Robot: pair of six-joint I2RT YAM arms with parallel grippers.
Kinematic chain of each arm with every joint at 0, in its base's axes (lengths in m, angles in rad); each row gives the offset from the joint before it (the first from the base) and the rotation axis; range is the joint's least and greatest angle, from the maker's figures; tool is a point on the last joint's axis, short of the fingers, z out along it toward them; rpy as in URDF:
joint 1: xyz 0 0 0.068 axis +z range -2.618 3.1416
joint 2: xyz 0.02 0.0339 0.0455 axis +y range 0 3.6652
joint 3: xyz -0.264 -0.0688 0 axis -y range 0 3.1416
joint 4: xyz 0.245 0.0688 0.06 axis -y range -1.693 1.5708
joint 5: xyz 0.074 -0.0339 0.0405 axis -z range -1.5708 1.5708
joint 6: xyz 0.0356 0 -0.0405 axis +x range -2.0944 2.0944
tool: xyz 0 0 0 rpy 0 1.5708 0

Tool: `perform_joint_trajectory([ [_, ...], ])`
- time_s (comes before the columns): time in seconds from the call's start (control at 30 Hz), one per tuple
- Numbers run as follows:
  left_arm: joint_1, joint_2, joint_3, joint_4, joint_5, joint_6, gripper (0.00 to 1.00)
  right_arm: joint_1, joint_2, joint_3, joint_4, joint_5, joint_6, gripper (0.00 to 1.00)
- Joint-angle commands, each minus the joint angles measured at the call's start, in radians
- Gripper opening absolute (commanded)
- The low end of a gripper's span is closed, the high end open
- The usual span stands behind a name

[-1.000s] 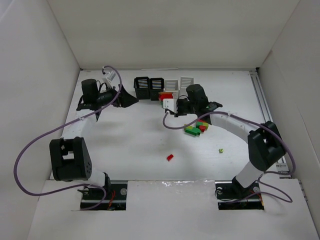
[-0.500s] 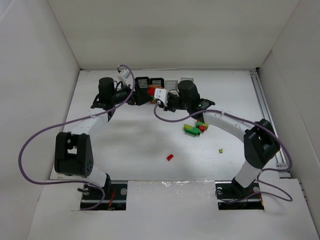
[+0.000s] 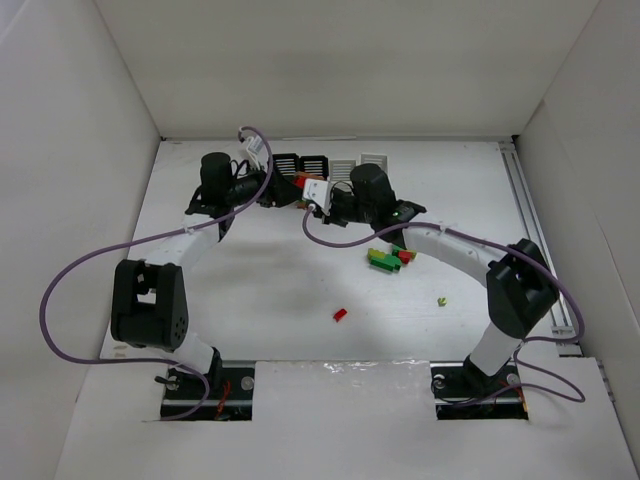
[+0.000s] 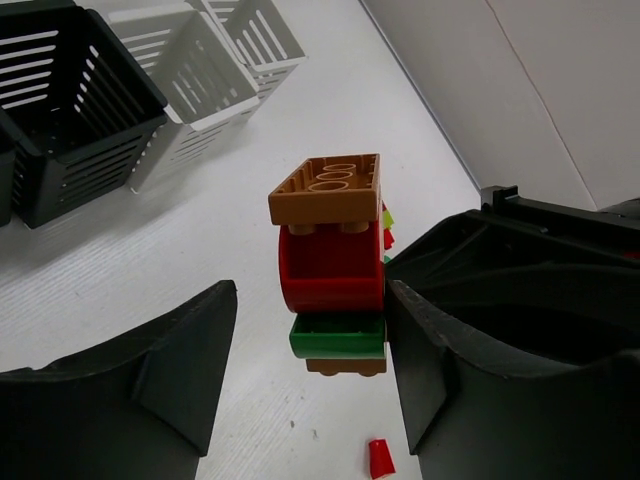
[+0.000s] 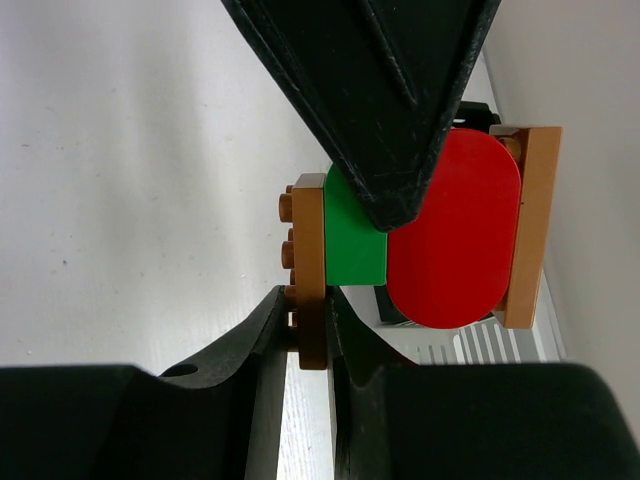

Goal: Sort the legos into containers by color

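White tabletop, matte, is boxed in by plain white walls on three sides. A metal rail is noted along the right edge of the overhead view.

Four slotted baskets are lined up at the upper centre. The two black baskets are to the left and the two white baskets to the right.

The brick stack is held clear of the table, just in front of the black baskets. From the top it is made up of an orange-brown plate, a rounded red brick, a green brick and a thin orange-brown piece.

The right gripper is clenched on the stack. Both fingers are pressed on the thin orange-brown end piece.

The left gripper is released, with its fingers spread either side of the stack. Contact with the stack cannot be told.

Loose on the table, a mixed cluster of green, red and yellow-green is seen right of centre. A red brick lies lower centre, with a yellow-green piece to its right.
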Motion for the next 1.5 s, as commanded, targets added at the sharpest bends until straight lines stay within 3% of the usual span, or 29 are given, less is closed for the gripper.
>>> perform_joint_trajectory([
  [0.0, 0.001, -0.009, 0.045, 0.057, 0.039, 0.000, 0.56, 0.015, -0.034, 0.013, 0.052, 0.018, 0.035, 0.00],
  [0.13, 0.001, -0.009, 0.035, 0.077, 0.092, -0.009, 0.56, 0.015, -0.025, 0.013, 0.052, 0.030, 0.048, 0.00],
  [0.3, 0.001, -0.009, 0.016, 0.086, 0.124, -0.018, 0.64, 0.006, -0.025, 0.013, 0.052, 0.030, 0.058, 0.00],
  [0.63, 0.001, 0.010, 0.016, 0.037, 0.124, 0.017, 0.59, -0.003, -0.045, -0.006, 0.072, 0.051, 0.058, 0.00],
  [0.77, 0.001, 0.010, 0.016, 0.027, 0.113, 0.026, 0.52, -0.003, -0.045, -0.016, 0.072, 0.061, 0.058, 0.00],
  [0.93, 0.001, 0.019, 0.034, 0.006, 0.104, 0.055, 0.34, -0.003, -0.054, -0.016, 0.081, 0.061, 0.058, 0.00],
  [1.03, 0.001, 0.028, 0.043, 0.006, 0.104, 0.046, 0.14, 0.007, -0.063, -0.028, 0.081, 0.070, 0.029, 0.00],
  [1.07, 0.001, 0.028, 0.043, 0.023, 0.104, 0.034, 0.02, 0.016, -0.063, -0.042, 0.091, 0.082, 0.016, 0.00],
  [1.47, 0.001, 0.028, 0.101, 0.214, 0.001, -0.206, 0.00, 0.038, -0.138, -0.172, 0.101, 0.041, -0.087, 0.00],
])
